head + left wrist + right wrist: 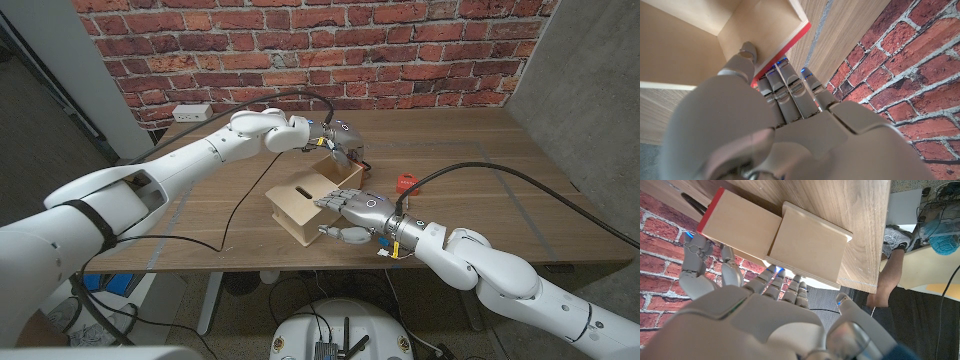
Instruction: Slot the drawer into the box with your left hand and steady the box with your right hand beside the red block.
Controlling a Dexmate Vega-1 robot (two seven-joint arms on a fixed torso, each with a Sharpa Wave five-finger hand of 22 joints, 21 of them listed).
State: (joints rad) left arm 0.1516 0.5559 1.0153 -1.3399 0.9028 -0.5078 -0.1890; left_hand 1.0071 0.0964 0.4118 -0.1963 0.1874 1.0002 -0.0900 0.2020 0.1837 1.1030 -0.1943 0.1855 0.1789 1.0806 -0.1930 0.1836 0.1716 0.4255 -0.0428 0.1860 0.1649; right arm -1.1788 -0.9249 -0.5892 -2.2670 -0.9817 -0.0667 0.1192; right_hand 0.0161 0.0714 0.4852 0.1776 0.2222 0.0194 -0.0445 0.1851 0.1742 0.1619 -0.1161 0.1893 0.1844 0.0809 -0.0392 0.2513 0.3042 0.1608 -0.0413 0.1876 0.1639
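The pale plywood drawer with a red front edge [347, 177] is partly inside the light wooden box with a slot in its top [300, 205], its red end projecting toward the left hand [338, 137], so I judge the sliding begun but unfinished. The left hand pinches the drawer's wall at that end, thumb inside the tray and fingers [790, 90] outside. The right hand [357, 207] lies on the box's top, fingers spread, steadying rather than clamping. A small red block [406, 182] sits just beyond the right hand. The right wrist view shows the drawer's [742, 222] overhang from the box [807, 242]; the left wrist view shows the drawer's hollow interior [695, 45].
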